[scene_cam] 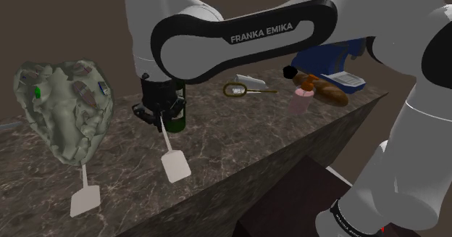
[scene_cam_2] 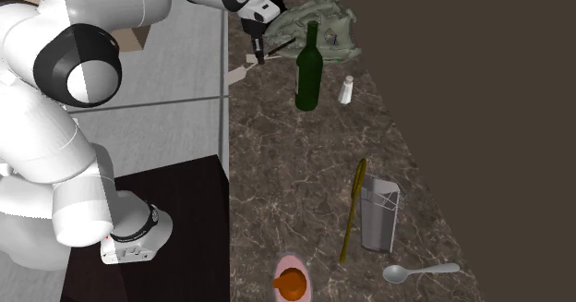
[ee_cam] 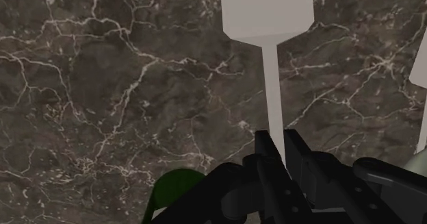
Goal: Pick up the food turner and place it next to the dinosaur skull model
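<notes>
The food turner (scene_cam: 174, 164) is white, with a flat square blade and a thin handle. My black gripper (scene_cam: 161, 117) is shut on the upper end of that handle. In the wrist view both fingers (ee_cam: 268, 155) clasp the handle, and the blade (ee_cam: 267, 10) hangs ahead of them over the dark marble counter (ee_cam: 102, 85). I cannot tell whether the blade touches the counter. The grey-green dinosaur skull model (scene_cam: 63, 109) stands to the shoulder view's left of the gripper. In the second exterior view the gripper (scene_cam_2: 259, 51) is beside the skull (scene_cam_2: 328, 25).
A dark green bottle (scene_cam: 178, 112) stands right behind the gripper. A second white spatula-like piece (scene_cam: 85, 197) lies below the skull near the counter's front edge. Farther along are a gold looped tool (scene_cam: 245, 90), a pink cup (scene_cam: 300, 100), a grater (scene_cam_2: 378, 215) and a spoon (scene_cam_2: 420, 272).
</notes>
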`<state>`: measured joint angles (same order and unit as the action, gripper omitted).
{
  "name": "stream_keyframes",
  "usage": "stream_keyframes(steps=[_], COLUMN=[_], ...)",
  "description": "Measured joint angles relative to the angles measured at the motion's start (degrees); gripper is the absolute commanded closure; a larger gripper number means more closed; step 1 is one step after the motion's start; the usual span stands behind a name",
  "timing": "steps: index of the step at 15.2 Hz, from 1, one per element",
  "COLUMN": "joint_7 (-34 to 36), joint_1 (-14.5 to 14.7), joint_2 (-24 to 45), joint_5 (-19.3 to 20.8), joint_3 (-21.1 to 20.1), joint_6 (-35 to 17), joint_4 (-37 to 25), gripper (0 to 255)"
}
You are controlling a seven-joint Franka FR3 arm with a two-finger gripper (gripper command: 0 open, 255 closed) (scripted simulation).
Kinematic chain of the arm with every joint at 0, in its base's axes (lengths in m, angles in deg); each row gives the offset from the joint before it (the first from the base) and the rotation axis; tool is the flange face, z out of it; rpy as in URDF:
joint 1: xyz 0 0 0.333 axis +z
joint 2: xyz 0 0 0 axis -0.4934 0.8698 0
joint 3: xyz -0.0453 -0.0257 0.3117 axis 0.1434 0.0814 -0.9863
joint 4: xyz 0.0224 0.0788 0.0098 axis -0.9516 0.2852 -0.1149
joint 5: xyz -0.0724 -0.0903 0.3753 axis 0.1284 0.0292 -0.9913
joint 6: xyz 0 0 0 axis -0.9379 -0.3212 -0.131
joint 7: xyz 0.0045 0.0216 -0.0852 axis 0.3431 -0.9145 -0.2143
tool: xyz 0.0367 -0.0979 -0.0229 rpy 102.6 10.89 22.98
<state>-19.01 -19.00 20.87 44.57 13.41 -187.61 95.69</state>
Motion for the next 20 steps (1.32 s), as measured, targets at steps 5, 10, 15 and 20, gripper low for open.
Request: stream_keyframes(steps=[5, 10, 15, 20], joint_7=[0.49, 1.30, 1.87, 2.91], joint_1=[0.00, 0.18, 0.19, 0.54], joint_2=[0.88, 2.18, 3.18, 4.98], joint_5=[0.67, 1.66, 2.50, 3.87], joint_3=[0.22, 0.47, 0.79, 1.25], joint_6=[-3.49, -7.06, -10.47, -13.75], joint_4=[2.77, 5.27, 7.85, 9.63], gripper=[255, 255, 255, 255])
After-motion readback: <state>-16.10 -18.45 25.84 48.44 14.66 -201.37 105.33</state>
